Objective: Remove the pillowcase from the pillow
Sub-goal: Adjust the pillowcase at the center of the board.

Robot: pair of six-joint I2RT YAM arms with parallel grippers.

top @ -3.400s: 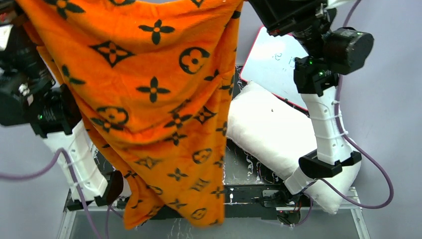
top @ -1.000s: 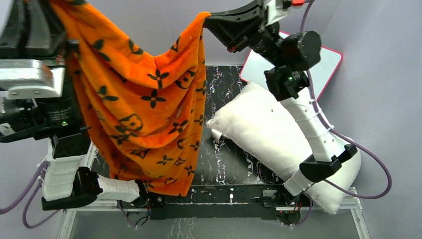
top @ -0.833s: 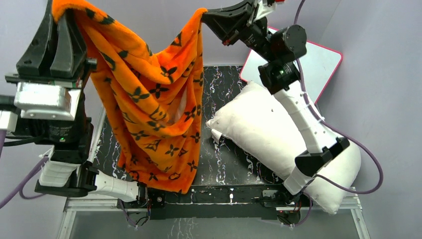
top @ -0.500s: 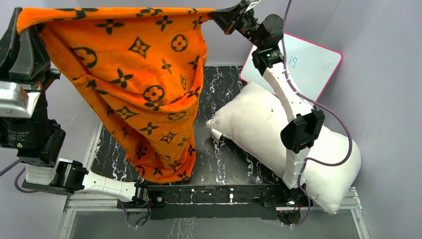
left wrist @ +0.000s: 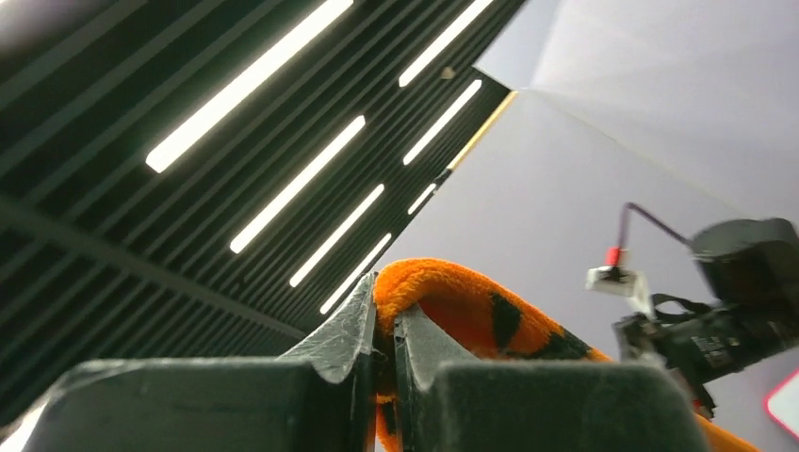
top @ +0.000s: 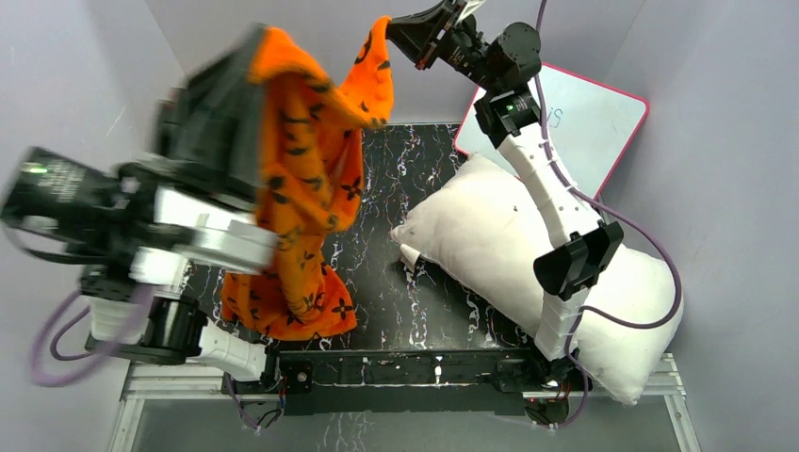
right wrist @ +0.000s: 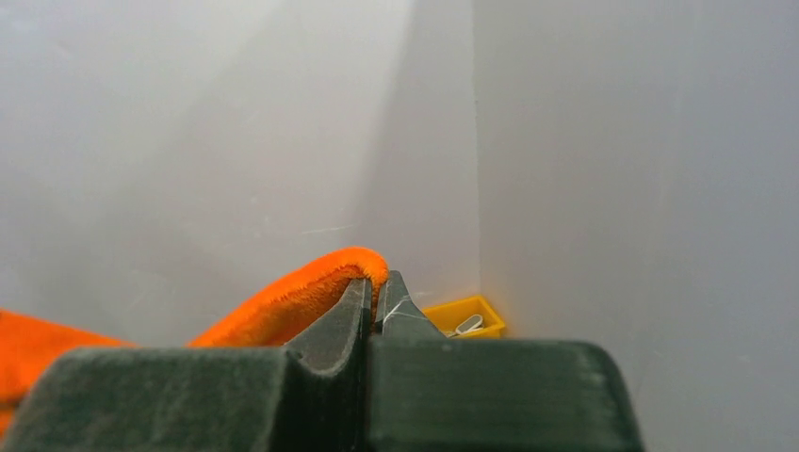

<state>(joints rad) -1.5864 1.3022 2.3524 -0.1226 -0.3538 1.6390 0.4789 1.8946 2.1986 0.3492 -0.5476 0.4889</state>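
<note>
Now, worktop (top: pixel 424 311): dark and marbled, under both your arms; the pillow lies on its right half
Pillow (top: pixel 471 235): bare, white and plump; you see it lying slantwise, one corner past the near right edge; your right arm crosses above it
Pillowcase (top: pixel 306 179): orange with black motifs, wholly off the pillow; it hangs bunched over the left half, strung between your two pincers; its lowest folds reach the near left part of the worktop, and you cannot tell whether they touch
Whiteboard (top: pixel 603 122): pink-framed; far right, meeting the pillow's far end
Left pincer (left wrist: pixel 384 301): clamped on a top edge of the pillowcase, raised high; blurred from above
Right pincer (right wrist: pixel 375 282): clamped on another edge of the pillowcase, raised high at the far side
Yellow bin (right wrist: pixel 466 318): small; you glimpse it just past the right pincer's tips, by the wall corner
</note>
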